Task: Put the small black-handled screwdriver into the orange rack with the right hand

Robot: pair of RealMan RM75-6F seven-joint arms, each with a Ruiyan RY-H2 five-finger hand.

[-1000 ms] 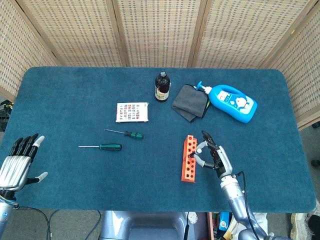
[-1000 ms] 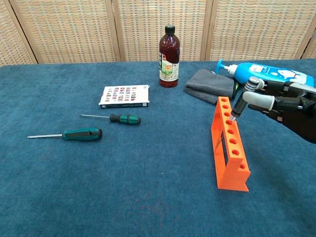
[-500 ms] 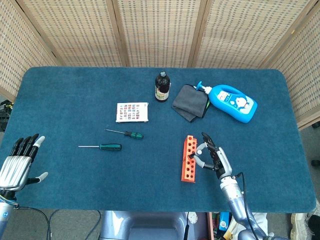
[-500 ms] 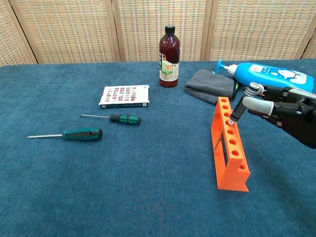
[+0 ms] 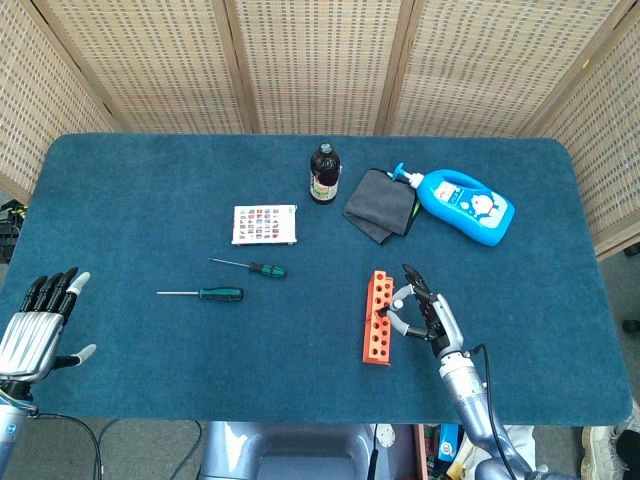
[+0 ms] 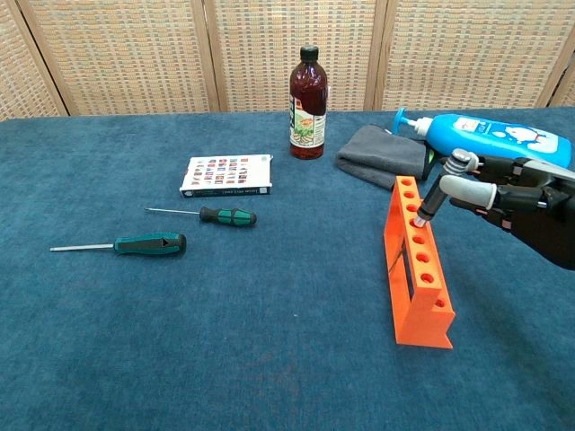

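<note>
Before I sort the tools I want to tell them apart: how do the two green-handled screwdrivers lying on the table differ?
The nearer screwdriver has a thicker, longer handle; the farther screwdriver has a slimmer, shorter one. The nearer lies closer to the table's left front; the farther lies closer to the card box. Both lie flat on the blue cloth, tips pointing left, untouched by either hand.

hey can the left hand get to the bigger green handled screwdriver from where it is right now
Probably yes. The left hand is open at the table's near-left edge, and only bare cloth lies between it and the larger green-handled screwdriver. Whether the arm can stretch that far is uncertain.
</note>
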